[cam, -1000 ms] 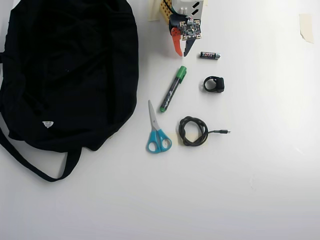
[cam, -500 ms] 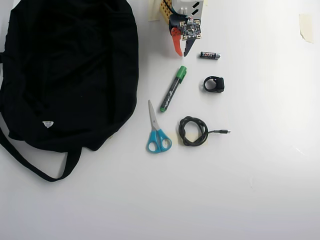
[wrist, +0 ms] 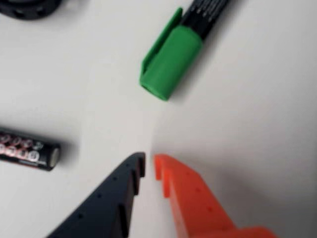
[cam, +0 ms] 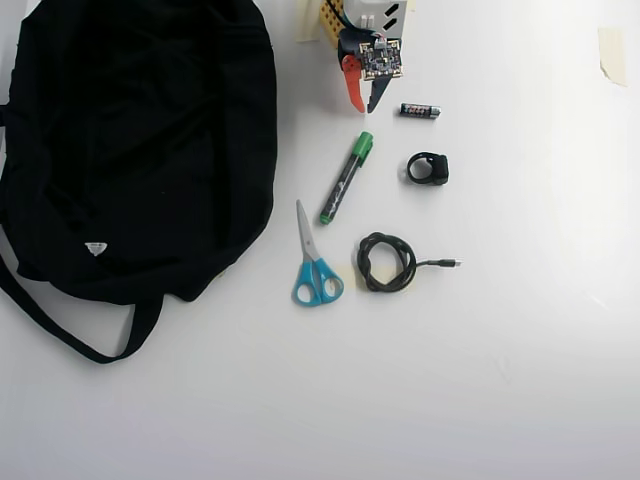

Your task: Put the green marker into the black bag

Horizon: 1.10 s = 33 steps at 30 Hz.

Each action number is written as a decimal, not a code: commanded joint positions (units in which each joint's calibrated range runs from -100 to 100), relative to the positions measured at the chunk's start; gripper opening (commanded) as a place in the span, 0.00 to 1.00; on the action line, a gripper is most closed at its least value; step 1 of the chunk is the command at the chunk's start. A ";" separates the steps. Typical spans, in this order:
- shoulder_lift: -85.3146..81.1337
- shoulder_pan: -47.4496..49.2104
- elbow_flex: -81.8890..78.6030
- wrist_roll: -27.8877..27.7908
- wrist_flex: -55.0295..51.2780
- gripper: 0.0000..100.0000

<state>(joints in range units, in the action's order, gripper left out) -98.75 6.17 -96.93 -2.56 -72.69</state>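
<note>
The green marker (cam: 346, 178) lies on the white table, its green cap pointing toward the arm's base at the top of the overhead view. In the wrist view its green cap (wrist: 171, 62) sits just ahead of the fingertips. My gripper (cam: 366, 108) hovers a little beyond the cap end, apart from it. In the wrist view the gripper (wrist: 149, 161) has a black finger and an orange finger with tips nearly together, holding nothing. The black bag (cam: 140, 140) fills the left of the overhead view, left of the marker. The bag is out of the wrist view.
A black battery (cam: 420, 111) lies right of the gripper in the overhead view, and left in the wrist view (wrist: 29, 148). A black ring-shaped clip (cam: 428, 168), a coiled black cable (cam: 385, 262) and blue scissors (cam: 315, 260) lie around the marker.
</note>
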 commanded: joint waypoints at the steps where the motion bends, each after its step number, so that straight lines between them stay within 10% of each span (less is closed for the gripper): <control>1: -0.58 -0.26 -2.35 -0.06 0.00 0.02; 22: 0.50 0.04 -1.90 -0.01 6.46 0.03; 33: 16.10 4.00 23.44 0.10 17.48 0.03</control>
<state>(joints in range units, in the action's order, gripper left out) -89.37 8.38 -84.51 -2.37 -57.49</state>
